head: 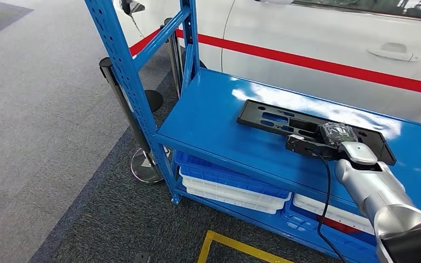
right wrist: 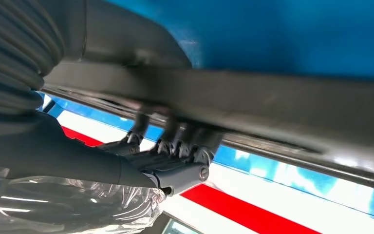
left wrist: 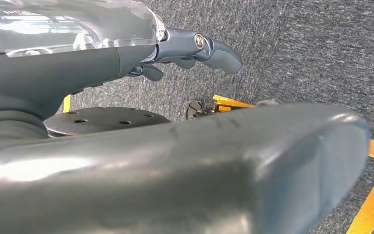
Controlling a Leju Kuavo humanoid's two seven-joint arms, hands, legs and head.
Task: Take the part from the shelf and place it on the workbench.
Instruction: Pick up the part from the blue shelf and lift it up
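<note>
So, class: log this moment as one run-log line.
phase: grasping part on shelf | right hand: fingers curled over edge of black part | part: flat on blue shelf | left hand: holds nothing

we cannot tell from the head view how the right hand (head: 319, 143) meets the black part (head: 274, 121), as a clear wrap covers its back. in the right wrist view the part (right wrist: 282, 105) is a blurred dark band, its fingers (right wrist: 175, 146) curling over the edge (the thumb is hidden). the left hand (left wrist: 195, 48) is mostly blocked by its own out-of-focus thumb.
</note>
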